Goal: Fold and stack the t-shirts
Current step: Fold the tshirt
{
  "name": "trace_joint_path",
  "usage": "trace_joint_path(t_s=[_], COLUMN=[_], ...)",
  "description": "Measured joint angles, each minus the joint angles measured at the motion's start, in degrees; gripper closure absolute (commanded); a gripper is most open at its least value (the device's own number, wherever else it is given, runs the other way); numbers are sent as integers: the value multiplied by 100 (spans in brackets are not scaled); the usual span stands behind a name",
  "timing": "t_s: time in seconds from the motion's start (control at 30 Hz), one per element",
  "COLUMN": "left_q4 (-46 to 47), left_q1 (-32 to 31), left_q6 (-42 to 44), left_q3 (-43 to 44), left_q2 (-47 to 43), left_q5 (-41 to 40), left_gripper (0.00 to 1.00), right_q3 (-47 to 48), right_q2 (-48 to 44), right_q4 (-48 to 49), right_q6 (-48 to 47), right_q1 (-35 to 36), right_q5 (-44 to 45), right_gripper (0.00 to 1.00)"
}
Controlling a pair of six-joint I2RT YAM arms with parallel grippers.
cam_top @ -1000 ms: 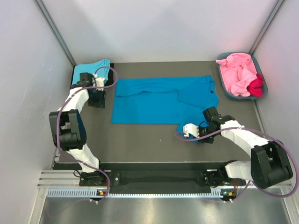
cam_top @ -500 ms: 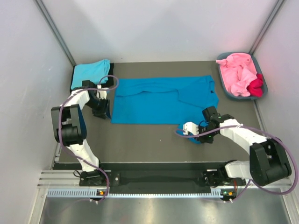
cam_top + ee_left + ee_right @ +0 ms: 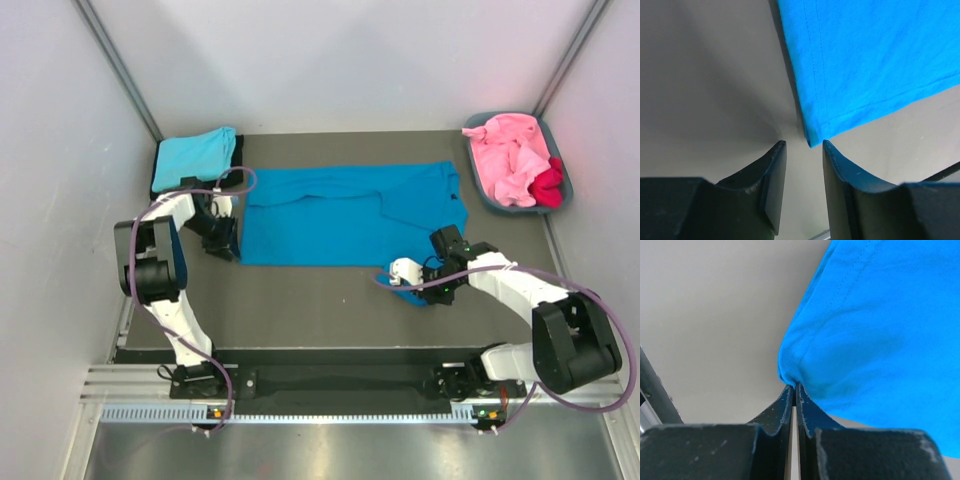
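1. The left claw (image 3: 802, 145) has moved. A second ago it was up by the folded light turquoise cloth t-shirt (image 3: 195, 152). Now it sits low at a corner of the bright blue cloth t-shirt (image 3: 340, 215).
2. Its two jaws are apart. The tip of the blue corner pokes right in between them, but nothing is pinched yet.
3. The right claw (image 3: 796, 387) is squeezed tight on a fold of the blue shirt's edge. The rest of the shirt spreads out ahead of it. This claw has stayed where it was.
4. The blue shirt lies spread on the dark grey worktop (image 3: 320, 300), between the two claws.
5. I think both claws are nearly ready. Once the left one pinches its corner, they can lift the shirt's near edge and fold it over.
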Motion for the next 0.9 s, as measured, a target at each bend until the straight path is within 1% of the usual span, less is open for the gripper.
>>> trace_joint_path(t_s=[0.33, 0.43, 0.47, 0.5, 0.53, 0.73, 0.9], left_q4=[-2, -11, -11, -13, -20, -83, -245], left_q1=[-243, -291, -295, -297, -297, -302, -299], left_q6=[-22, -50, -44, -37, -42, 33, 166], left_q3=[2, 13, 13, 13, 13, 74, 409], left_q2=[140, 164, 177, 195, 210, 219, 219], left_q5=[94, 116, 114, 105, 94, -4, -149], left_gripper=[66, 80, 89, 95, 100, 100, 100], right_q3=[22, 42, 42, 42, 42, 79, 625], right_q2=[168, 201, 201, 201, 201, 195, 68], right_q4=[48, 76, 74, 76, 76, 125, 105], right_q6=[44, 46, 48, 50, 52, 317, 704], right_q1=[22, 22, 22, 22, 22, -46, -546], right_q5=[0, 0, 0, 0, 2, 26, 37], right_gripper=[100, 100, 100, 100, 100, 100, 100])
